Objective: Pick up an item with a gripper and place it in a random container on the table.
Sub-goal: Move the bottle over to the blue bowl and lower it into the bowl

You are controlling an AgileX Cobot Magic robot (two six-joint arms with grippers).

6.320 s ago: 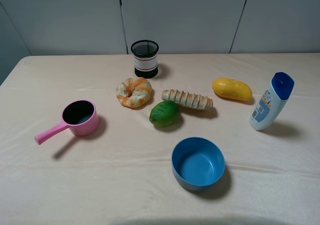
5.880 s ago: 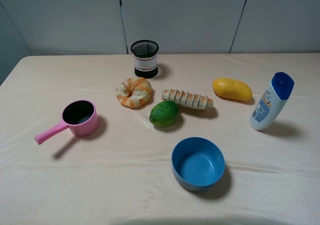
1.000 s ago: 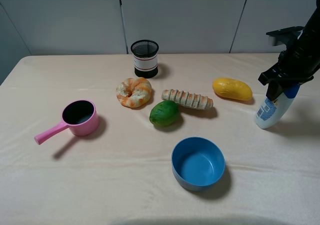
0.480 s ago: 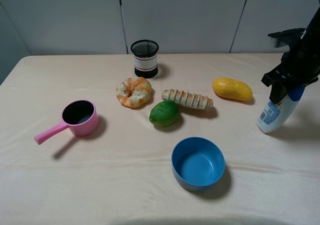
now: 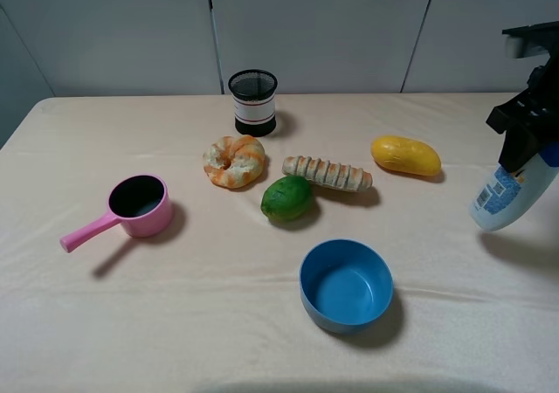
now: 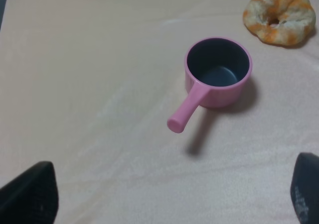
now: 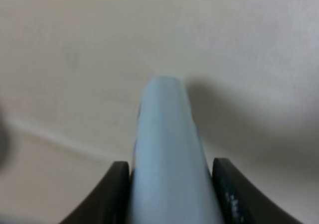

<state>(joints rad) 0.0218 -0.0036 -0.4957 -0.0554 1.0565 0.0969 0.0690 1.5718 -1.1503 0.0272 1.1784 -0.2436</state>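
Right pincer (image 5: 524, 144): closed on the upper part of the bottle (image 5: 507, 196), just below its blue cap. In the wrist view the bottle (image 7: 169, 159) is seen clamped between both black fingers (image 7: 115, 194).
Bottle: held at the far right of the bench (image 5: 218, 323), tilted, cap end up and base lower. Its shadow is cast on the cloth apart from the base, so it appears to be clear of the bench.
Left pincer (image 6: 167, 196): spread wide, with only the two black fingertips (image 6: 27, 194) seen at the corners of its wrist view. Nothing is held between them. It is not seen in the high view.
Bowl (image 5: 336, 319): set upright at front centre, well apart from the bottle, with nothing seen inside.
Pan (image 5: 153, 223): placed at the left with its handle pointed to the front left. It is seen below the left pincer in the wrist view (image 6: 219, 92).
Doughnut (image 5: 234, 161): laid near centre, between the pan and the bread stick (image 5: 327, 174). It is also seen at the edge of the left wrist view (image 6: 279, 16).
Green fruit (image 5: 286, 198): placed just in front of the bread stick's left end, and seen touching it or nearly so.
Yellow fruit (image 5: 405, 155): laid to the right of the bread stick, apart from the bottle.
Mesh cup (image 5: 253, 103): stood upright at the back, behind the doughnut.
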